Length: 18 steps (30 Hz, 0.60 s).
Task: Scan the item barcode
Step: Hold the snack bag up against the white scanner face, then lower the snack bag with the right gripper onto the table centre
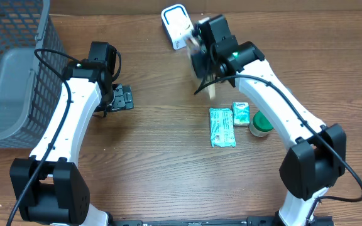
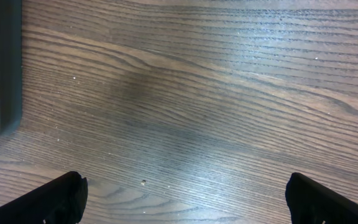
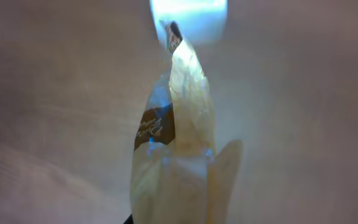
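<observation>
Right gripper (image 1: 197,45) is up near the back of the table (image 1: 156,169), fingers pressed together, pinching a pale packet (image 1: 192,39). The packet is held in the air just beside the white, blue-rimmed barcode scanner (image 1: 176,25); contact between the two can't be judged from overhead because the wrist covers most of the packet. The right wrist view is badly blurred: the pale packet (image 3: 173,124) shows a cream wrapper with a brown label, print unreadable, no barcode made out. The scanner (image 3: 188,12) is only a blue-white glow cut off at the top edge. The fingers are hidden behind the packet there.

A pale strip (image 1: 212,93) hangs below the right wrist; can't tell whether it belongs to the packet.

Left gripper (image 1: 119,98) hovers high over bare wood, fingers (image 2: 61,199) spread wide with nothing between them; only the black tips show in the bottom corners of the left wrist view.

Mesh basket (image 1: 11,63) at far left, cropped by the frame. Teal packet (image 1: 222,127), small green box (image 1: 241,113) and green-lidded jar (image 1: 261,124) lie close together, the jar partly under the right arm.
</observation>
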### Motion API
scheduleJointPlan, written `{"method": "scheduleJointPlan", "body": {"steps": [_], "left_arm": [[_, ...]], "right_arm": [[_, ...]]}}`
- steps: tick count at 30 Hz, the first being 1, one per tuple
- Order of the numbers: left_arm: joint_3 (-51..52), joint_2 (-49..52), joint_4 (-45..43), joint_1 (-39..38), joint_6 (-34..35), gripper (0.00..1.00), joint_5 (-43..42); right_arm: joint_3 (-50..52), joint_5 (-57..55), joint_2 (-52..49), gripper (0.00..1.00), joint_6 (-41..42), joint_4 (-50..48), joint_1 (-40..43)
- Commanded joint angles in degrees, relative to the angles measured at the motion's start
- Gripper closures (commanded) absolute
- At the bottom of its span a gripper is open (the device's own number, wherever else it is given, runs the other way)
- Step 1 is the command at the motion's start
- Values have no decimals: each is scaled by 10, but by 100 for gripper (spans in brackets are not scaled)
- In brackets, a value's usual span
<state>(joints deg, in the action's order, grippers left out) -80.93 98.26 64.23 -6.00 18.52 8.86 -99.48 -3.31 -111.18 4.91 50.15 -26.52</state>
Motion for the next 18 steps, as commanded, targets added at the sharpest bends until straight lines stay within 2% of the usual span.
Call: {"method": "scheduleJointPlan", "body": {"steps": [1, 8, 14, 18], "left_arm": [[-1, 1, -2, 0, 8, 0, 5], [-1, 1, -2, 0, 8, 0, 5], [-1, 1, -2, 0, 8, 0, 5], [-1, 1, -2, 0, 8, 0, 5]], "right_arm": [[13, 57, -2, 96, 134, 43, 0], [17, 86, -2, 96, 133, 124, 0], [17, 85, -2, 96, 140, 81, 0], [17, 83, -2, 92, 194, 60, 0]]}}
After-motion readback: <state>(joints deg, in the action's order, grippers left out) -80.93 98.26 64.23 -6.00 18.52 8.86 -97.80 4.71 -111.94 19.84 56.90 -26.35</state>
